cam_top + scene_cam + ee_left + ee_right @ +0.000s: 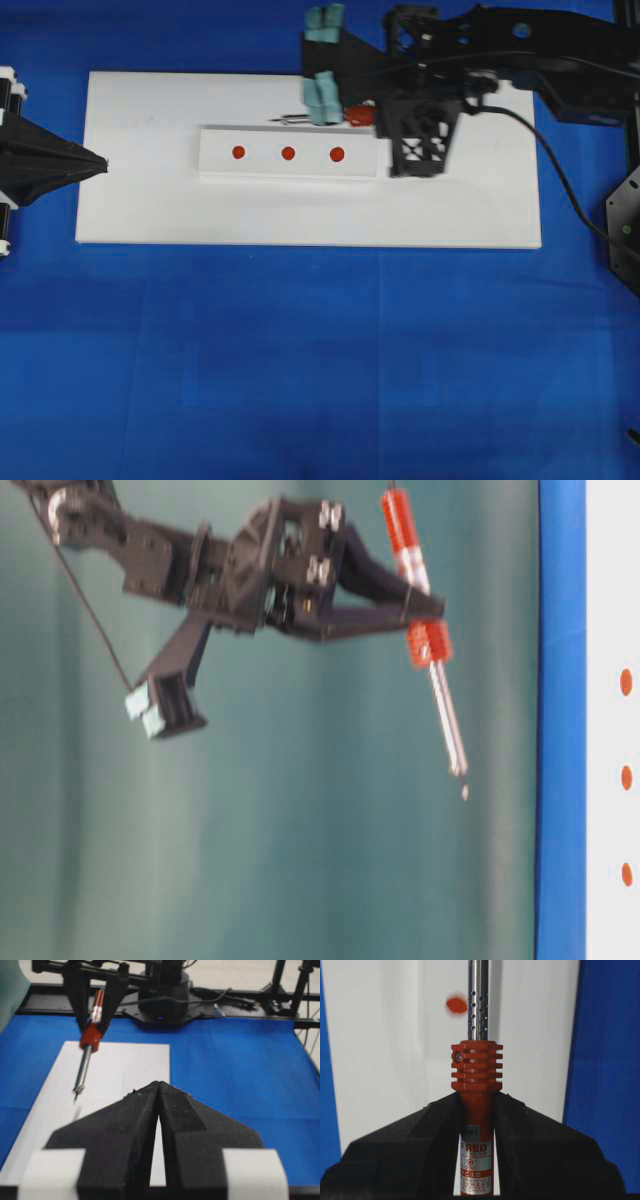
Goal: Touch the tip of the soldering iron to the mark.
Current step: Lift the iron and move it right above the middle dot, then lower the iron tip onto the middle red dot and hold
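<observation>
Right claw [476, 1110] is clamping the soldering iron [477, 1072] by its orange-red handle, just behind the ribbed collar; both black jaws are pressing the handle from either side. The iron is hanging in the air over the white board [140, 215], shaft pointing down and tilted, tip [459, 770] clear of the surface. Left claw [158, 1091] is sitting pressed together at the far left of the board, holding nothing and well apart from the iron.

Step in hand, as I judge it: bringing the tip down onto a red mark. Three red dots [288, 153] are lying in a row on the raised white strip [215, 165]. To do this well, the tip should be lined up over the chosen dot before any descent, then lowered slowly along the shaft's tilt so it is not skidding sideways. Contact should be light; the thin tip may bend or drag the strip. The black cord [560, 165] is trailing to the right and may be tugging at the handle, so watch for twist.

View notes: the table-level camera is showing the gap between tip and board, which the overhead one is hiding under the arm. The right wrist camera is showing one dot [456, 1004] just left of the shaft, an offset not readable elsewhere. The left wrist camera is giving the shaft's lean from in front.
</observation>
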Controlling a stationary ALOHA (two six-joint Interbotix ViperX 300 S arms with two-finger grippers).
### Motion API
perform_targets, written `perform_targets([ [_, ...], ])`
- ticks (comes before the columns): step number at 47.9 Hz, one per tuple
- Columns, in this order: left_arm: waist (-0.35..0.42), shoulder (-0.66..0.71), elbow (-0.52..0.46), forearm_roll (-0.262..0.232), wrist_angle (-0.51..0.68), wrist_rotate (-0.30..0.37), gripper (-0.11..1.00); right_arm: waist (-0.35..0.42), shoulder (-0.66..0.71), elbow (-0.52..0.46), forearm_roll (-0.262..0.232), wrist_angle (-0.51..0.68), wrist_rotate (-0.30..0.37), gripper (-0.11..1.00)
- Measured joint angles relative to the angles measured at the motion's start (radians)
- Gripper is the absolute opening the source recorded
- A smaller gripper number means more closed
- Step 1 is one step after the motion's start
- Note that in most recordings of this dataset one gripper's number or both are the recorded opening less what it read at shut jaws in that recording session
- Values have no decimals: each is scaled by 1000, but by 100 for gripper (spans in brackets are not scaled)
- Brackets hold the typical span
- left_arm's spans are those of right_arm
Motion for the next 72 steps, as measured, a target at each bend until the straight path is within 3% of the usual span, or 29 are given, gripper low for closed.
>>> perform_targets([
  [11,0,0,0,0,0,0,0,-2,-63,81,-2,0,31,6],
  [43,0,0,0,0,0,0,0,-2,-67,86,-2,-9,35,6],
  [72,0,0,0,-2,0,0,0,-3,83,91,0,-109,38,6],
])
